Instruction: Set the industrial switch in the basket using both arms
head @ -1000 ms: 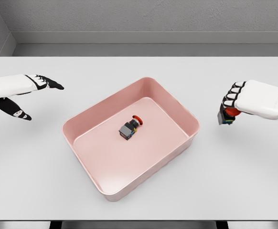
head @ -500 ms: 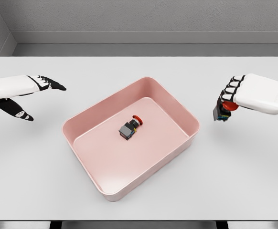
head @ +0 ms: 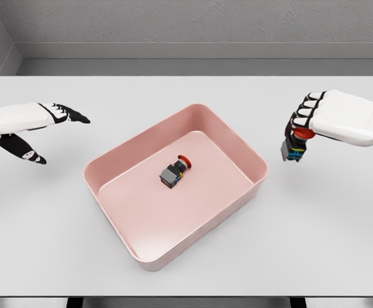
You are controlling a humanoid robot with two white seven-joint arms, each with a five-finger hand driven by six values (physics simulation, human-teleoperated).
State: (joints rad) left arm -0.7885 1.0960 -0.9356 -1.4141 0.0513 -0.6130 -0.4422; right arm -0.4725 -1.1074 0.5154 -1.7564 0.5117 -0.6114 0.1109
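On the white table (head: 186, 269) a pink basket (head: 119, 163) sits near the middle, turned at an angle to the table edges; inside it, on the floor of the basket near the middle, lies one industrial switch (head: 174, 172) on its side, dark grey body with a red button pointing up and to the right; to the right of the basket, clear of its rim, the right robot hand (head: 302, 128) is clamped on a second industrial switch (head: 293, 148), fingers curled over the red button at the top while the dark body with small coloured terminals hangs below the knuckles, above the table; at the far left, well apart from the basket, the left robot hand (head: 39, 125) hovers with its fingers spread, forefinger stretched toward the right and thumb dropped beneath, holding nothing.
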